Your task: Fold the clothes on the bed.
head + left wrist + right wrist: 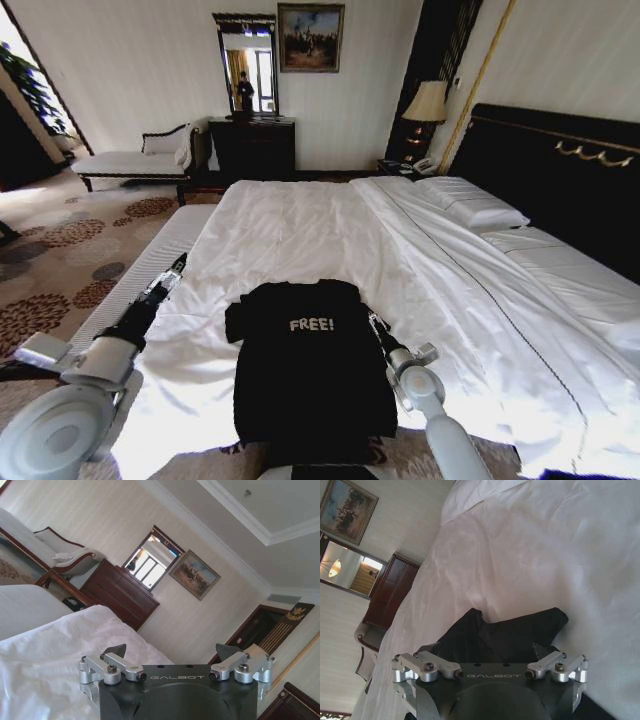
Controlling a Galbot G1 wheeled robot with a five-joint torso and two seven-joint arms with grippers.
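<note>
Since the black T-shirt [312,375] is soft and light, lying near the bed's [300,230] long side edge, I would pinch its sleeves; my left gripper [170,652] and right gripper [487,652] both stand wide.

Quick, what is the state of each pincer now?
Left pincer: open, holding nothing, beside the bed.
Right pincer: open, empty, at the black T-shirt.

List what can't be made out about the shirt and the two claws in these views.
- Black T-shirt: its underside is hidden in the head view.
- Its right sleeve: partly hidden in the head view by the right arm; in the right wrist view the right claw covers part of the cloth.
- Left claw: open in its wrist view, but the bed directly beneath it is hidden by its own body.
</note>
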